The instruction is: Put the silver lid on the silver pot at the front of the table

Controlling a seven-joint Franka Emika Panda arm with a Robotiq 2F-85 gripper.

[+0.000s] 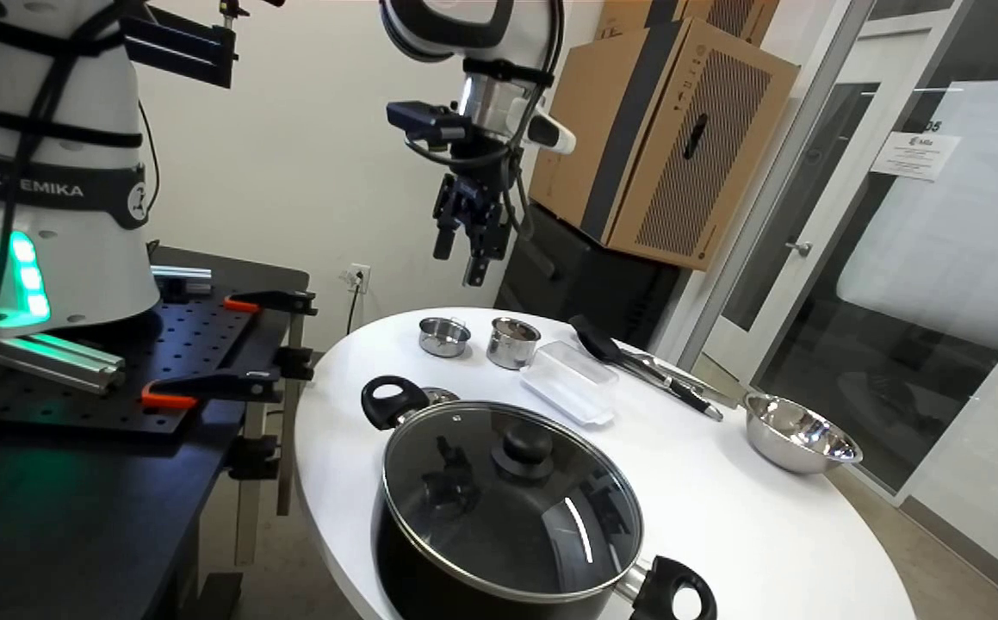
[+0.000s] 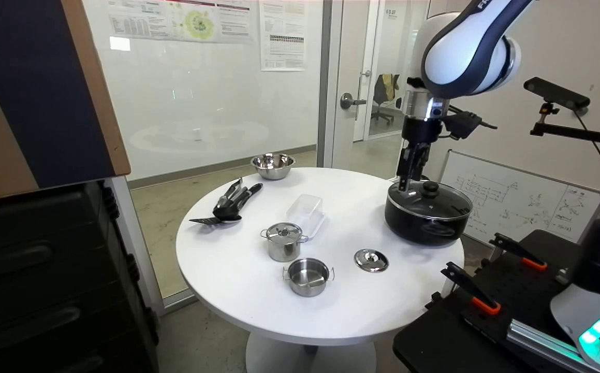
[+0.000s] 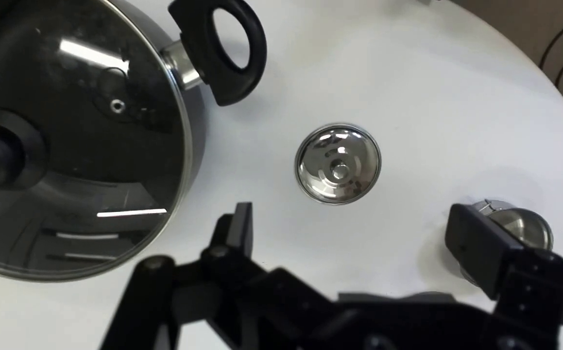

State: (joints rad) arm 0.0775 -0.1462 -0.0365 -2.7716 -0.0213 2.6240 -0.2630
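The round silver lid (image 2: pixel 371 260) lies flat on the white table, knob up. It shows fully in the wrist view (image 3: pixel 338 164); in an exterior view it is mostly hidden behind a black pot handle (image 1: pixel 441 395). The small open silver pot (image 2: pixel 308 280) stands near the table edge, uncovered, with thin wire handles. It also shows in an exterior view (image 1: pixel 444 337) and, partly hidden by a finger, in the wrist view (image 3: pixel 529 226). My gripper (image 3: pixel 356 238) is open and empty, pointing down above the table (image 1: pixel 459 263). The lid sits ahead of and between its fingers, apart from them.
A large black pot with a glass lid (image 2: pixel 426 225) stands beside the silver lid. A second silver pot with its lid on (image 2: pixel 284 246) stands near a clear plastic box (image 2: pixel 305 215). Black utensils (image 2: pixel 232 202) and a steel bowl (image 2: pixel 273 167) lie farther off.
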